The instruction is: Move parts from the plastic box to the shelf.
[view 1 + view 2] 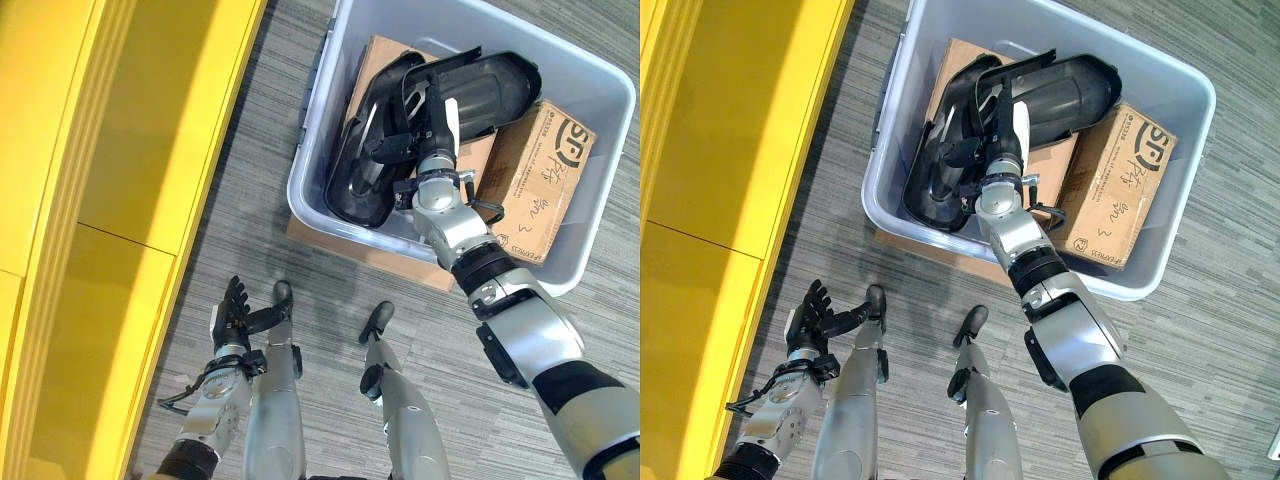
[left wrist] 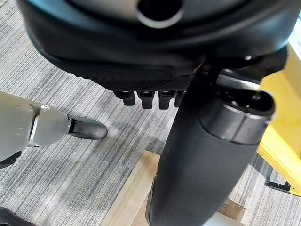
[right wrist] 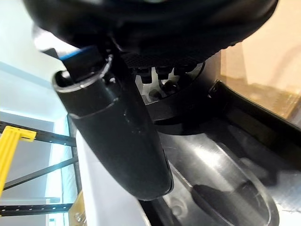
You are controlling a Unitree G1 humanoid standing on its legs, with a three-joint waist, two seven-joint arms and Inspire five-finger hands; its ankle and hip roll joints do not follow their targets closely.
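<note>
Two black parts point(image 1: 420, 120) fill the plastic box point(image 1: 600, 90); right hand point(image 1: 432, 135) curls on the upper one.

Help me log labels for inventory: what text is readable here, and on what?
Brown cardboard box in the grey plastic box: large printed letters and handwritten marks, tilted and blurred, not surely readable.
Black moulded plastic parts: no text seen.
Yellow shelf: none.

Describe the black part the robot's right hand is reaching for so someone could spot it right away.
Find the pale plastic box on the grey carpet beside the yellow shelf. Inside lie cardboard boxes and two black molded shells. The one meant is the upper shell, where the right hand is; it is domed, smooth and glossy, overlapping the lower shell.
</note>
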